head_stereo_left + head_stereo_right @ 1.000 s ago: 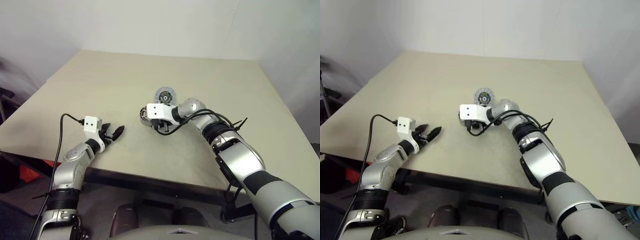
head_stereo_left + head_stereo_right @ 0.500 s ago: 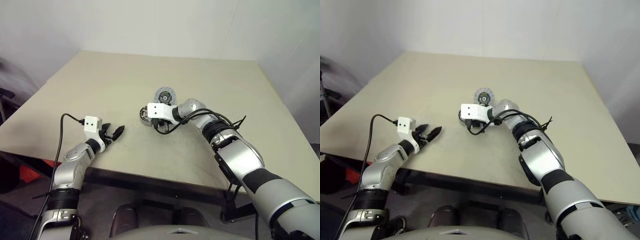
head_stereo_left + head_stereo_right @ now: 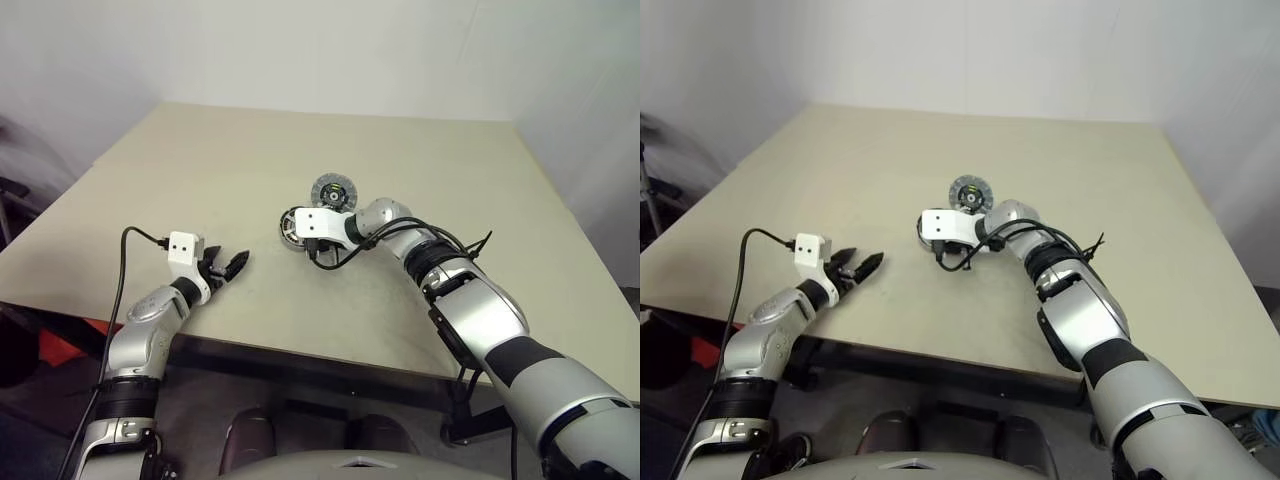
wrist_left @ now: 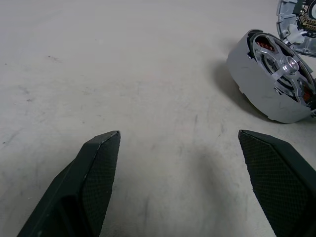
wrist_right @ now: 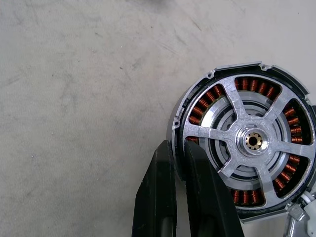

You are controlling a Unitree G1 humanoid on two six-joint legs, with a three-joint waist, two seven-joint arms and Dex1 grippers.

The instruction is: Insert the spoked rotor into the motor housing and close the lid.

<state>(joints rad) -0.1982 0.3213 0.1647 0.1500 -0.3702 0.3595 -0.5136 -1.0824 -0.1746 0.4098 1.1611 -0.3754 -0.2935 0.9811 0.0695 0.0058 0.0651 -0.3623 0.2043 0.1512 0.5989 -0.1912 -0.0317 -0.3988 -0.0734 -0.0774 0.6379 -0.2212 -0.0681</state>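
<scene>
The motor housing (image 5: pixel 256 81) lies mid-table, copper windings showing through the silver spokes of the spoked rotor (image 5: pixel 253 140) seated inside it. My right gripper (image 5: pixel 178 144) is shut on the housing's near rim, one finger outside the wall and one inside. From the left wrist the housing (image 4: pixel 256 84) looks tipped up on one side. The lid (image 3: pixel 332 190), a pale disc with a dark centre, stands tilted up just behind the housing (image 3: pixel 292 228). My left gripper (image 4: pixel 178 133) hovers open and empty over bare table, well to the left of the housing.
The beige table (image 3: pixel 200 170) has free room on every side of the parts. Its front edge (image 3: pixel 300 350) runs close below my left gripper (image 3: pixel 228 268). A black cable loops from the right wrist (image 3: pixel 335 262) back along the right arm.
My right gripper's fingers have closed in on the housing's rim, and the wrist has eased back a little, uncovering more of the housing and lid. The left arm has stayed still.
</scene>
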